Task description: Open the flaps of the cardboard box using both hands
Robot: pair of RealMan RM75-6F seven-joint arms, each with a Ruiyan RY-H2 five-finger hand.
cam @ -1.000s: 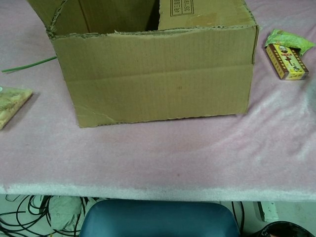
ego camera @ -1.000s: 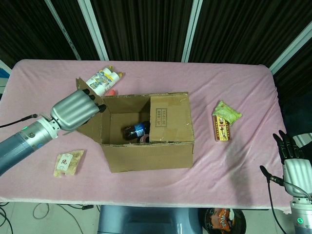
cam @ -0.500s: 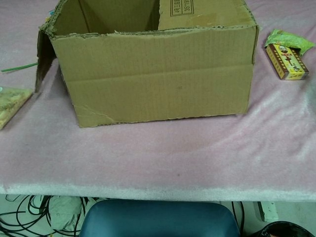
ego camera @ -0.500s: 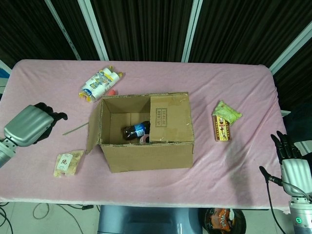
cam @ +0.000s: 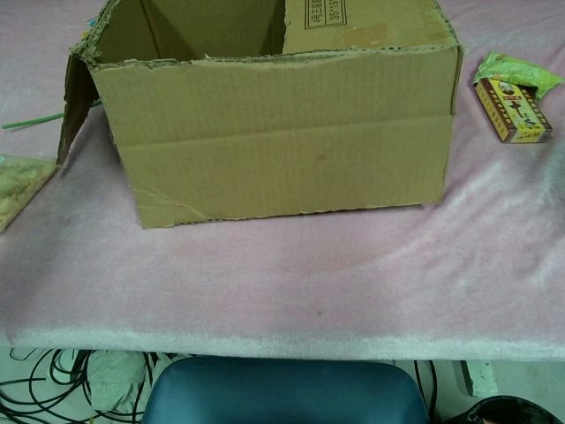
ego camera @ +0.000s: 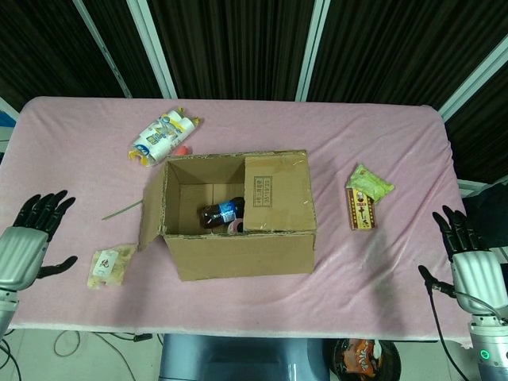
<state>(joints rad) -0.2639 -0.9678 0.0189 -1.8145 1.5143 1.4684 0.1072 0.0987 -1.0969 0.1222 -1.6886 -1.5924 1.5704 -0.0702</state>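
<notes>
While hands (ego camera: 24, 250) spread, box (ego camera: 238, 214) half-open

Lab: pink-clothed table (ego camera: 397, 262), dark curtains (ego camera: 238, 44)

Silver-backed left robot hand (ego camera: 24, 246), black fingers; right robot hand (ego camera: 475, 266) seemingly alike.

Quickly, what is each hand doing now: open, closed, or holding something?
Left hand: open, fingers spread, holding nothing.
Right hand: open, fingers spread, holding nothing.
</notes>
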